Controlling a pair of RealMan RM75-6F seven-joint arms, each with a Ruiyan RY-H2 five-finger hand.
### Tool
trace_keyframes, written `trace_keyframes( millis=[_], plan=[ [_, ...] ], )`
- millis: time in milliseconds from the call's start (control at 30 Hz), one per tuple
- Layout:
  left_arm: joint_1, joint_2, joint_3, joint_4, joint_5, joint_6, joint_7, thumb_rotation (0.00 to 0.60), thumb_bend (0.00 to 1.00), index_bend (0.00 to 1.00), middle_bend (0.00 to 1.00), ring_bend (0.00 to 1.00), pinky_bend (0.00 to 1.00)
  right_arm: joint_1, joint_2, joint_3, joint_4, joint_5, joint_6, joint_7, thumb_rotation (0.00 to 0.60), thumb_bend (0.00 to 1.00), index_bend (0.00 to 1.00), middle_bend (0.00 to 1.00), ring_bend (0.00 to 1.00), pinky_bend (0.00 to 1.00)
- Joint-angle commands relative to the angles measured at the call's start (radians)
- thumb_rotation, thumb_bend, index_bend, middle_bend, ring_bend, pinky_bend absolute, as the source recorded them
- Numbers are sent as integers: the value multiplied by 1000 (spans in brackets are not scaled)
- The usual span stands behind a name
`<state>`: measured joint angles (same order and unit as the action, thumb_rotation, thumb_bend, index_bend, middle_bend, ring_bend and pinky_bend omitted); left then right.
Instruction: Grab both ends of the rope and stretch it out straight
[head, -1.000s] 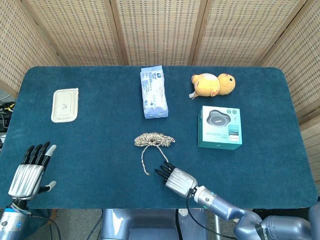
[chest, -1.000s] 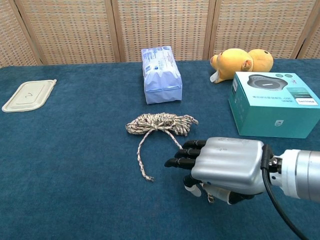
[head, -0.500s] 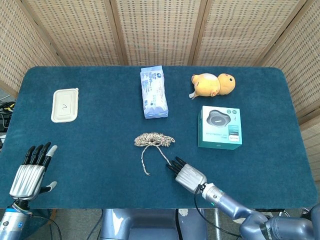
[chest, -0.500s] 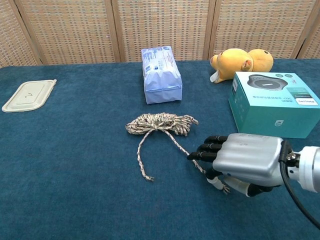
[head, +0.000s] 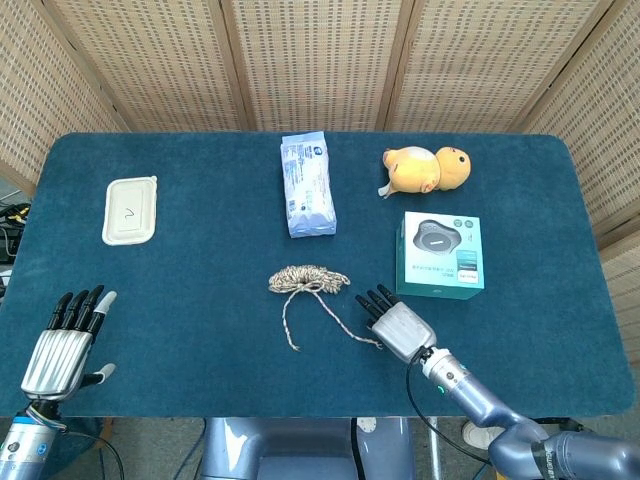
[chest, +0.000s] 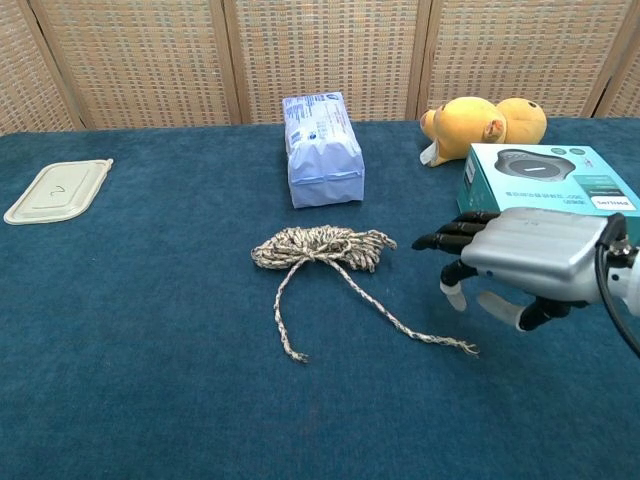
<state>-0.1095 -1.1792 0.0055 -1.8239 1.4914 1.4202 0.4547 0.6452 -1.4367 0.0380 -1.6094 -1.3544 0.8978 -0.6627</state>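
A speckled beige rope lies bunched at the table's middle, with two loose tails. One tail ends at the front. The other tail runs right and ends just below my right hand. That hand hovers over the table with its fingers stretched out and nothing in it. My left hand is at the near left corner, fingers spread, holding nothing; the chest view does not show it.
A teal box sits right behind my right hand. A yellow plush toy and a blue tissue pack lie further back. A white lidded container is at far left.
My right hand has moved right and up off the rope's right tail, uncovering that tail's end. The left hand has barely moved.
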Motion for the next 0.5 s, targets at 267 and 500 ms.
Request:
trace_keyframes(
  millis=[267,500],
  plan=[
    [0,5,3,0,4,4,-9,600,0,0,0,0,0,-22,-43,45,-73,209,16,77,600,248,431,0,0,0],
    [-3,5,4,2,2,-2,-11,600,0,0,0,0,0,-19,-113,51,-41,286,45,71,600,280,448,0,0,0]
  ],
)
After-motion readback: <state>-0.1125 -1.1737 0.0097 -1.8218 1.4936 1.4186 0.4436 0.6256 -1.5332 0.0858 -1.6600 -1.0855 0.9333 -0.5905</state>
